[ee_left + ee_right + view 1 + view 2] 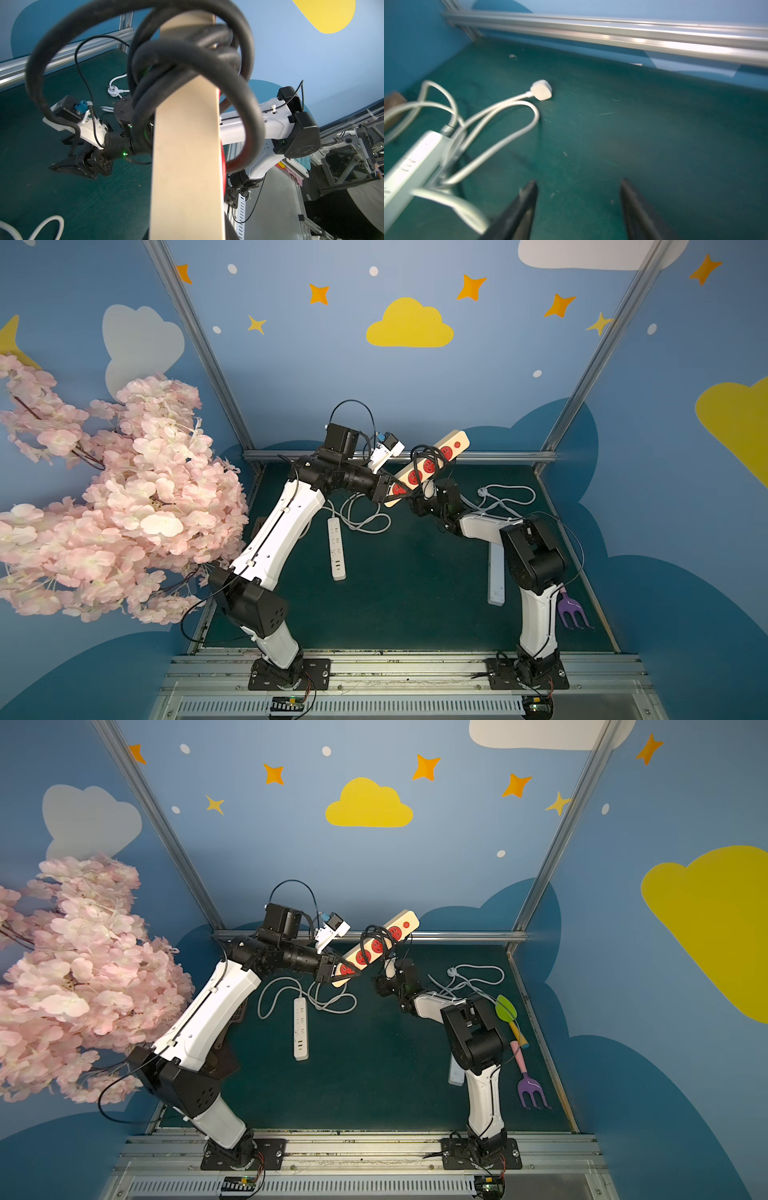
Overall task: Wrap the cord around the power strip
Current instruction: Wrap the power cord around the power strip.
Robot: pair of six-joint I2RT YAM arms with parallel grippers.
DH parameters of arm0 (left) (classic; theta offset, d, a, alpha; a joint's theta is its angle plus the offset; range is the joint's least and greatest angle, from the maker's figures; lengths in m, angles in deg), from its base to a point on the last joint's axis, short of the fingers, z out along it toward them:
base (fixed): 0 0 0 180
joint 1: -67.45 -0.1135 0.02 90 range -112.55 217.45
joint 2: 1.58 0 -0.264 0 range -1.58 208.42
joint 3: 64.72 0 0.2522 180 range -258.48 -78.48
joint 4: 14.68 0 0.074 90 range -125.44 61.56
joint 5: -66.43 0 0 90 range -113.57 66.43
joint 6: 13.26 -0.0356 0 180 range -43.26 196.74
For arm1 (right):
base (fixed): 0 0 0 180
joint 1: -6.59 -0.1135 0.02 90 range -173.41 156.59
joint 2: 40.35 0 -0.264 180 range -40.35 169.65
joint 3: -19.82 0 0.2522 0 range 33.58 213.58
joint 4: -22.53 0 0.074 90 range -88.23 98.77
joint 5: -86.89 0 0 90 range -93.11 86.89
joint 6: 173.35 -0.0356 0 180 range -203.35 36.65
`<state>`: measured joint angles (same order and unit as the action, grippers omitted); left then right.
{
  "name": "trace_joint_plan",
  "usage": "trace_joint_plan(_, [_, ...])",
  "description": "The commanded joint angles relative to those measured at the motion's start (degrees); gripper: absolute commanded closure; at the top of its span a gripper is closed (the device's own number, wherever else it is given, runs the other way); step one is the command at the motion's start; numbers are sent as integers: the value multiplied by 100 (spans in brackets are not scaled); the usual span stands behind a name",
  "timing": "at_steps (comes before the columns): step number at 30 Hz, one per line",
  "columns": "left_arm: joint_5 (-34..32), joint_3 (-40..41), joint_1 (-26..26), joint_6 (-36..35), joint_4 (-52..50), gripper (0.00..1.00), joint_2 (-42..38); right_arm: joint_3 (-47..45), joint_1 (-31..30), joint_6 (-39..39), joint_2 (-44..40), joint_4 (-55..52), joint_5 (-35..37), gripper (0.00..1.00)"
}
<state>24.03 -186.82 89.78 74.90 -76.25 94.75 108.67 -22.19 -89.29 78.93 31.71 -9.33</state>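
Observation:
A cream power strip (pixel 428 464) with red sockets hangs tilted in the air over the back of the mat, seen in both top views (pixel 376 946). My left gripper (pixel 388 492) is shut on its lower end. A black cord (pixel 428 454) lies in several loose loops around the strip's middle, and one loop stands off to the side. In the left wrist view the strip's plain back (pixel 187 155) fills the centre with the cord (pixel 187 54) coiled round it, hiding my fingers. My right gripper (pixel 415 508) sits just below the strip, open and empty (pixel 579 187).
A white power strip (pixel 336 547) with a loose white cord (pixel 365 518) lies on the green mat (pixel 407 593). A pale strip (pixel 496 576) lies half hidden behind the right arm, its plug (pixel 482 491) near the back. A purple toy fork (pixel 534 1090) and green spatula (pixel 507 1009) lie right. Blossom branches (pixel 104 497) stand left.

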Motion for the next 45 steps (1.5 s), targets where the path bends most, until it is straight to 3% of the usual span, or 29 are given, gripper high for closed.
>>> trace_joint_plan(1, [307,-197,-142,221,680,97,-127,105,-58,55,101,76,310,63])
trace_joint_plan(4, [280,-114,-347,510,942,97,-176,-85,-121,359,-142,-84,600,87])
trace_joint_plan(8, [98,-153,-896,721,1079,97,-151,-609,-252,945,-778,-530,1124,99])
trace_joint_plan(14, [-1108,-496,-1512,475,660,97,164,-1381,-673,1672,-1900,-1519,2666,100])
trace_joint_plan(17, [-1985,-555,-1574,477,685,97,345,-1454,-1061,2458,-2252,-2014,3179,100])
trace_joint_plan(22, [-3236,-889,-1136,-334,37,97,864,-1682,-1794,4148,-2667,-1376,4232,100])
trace_joint_plan(24, [-3713,-883,-951,-682,-344,97,1070,-1546,-1868,4578,-2867,-1381,4300,100])
trace_joint_plan(28, [-3896,-557,-669,-1248,-1041,97,1228,-1069,-1814,5128,-3241,-1610,4200,100])
trace_joint_plan(33, [-3378,233,-317,-1665,-1541,97,942,-271,-1437,5447,-3251,-1949,3838,100])
trace_joint_plan(40, [-1132,794,438,-2587,-2106,97,415,1379,-544,5346,-2434,-3238,2508,100])
trace_joint_plan(45, [-89,937,695,-3127,-2389,97,89,2706,121,5273,-1681,-4719,1430,100])
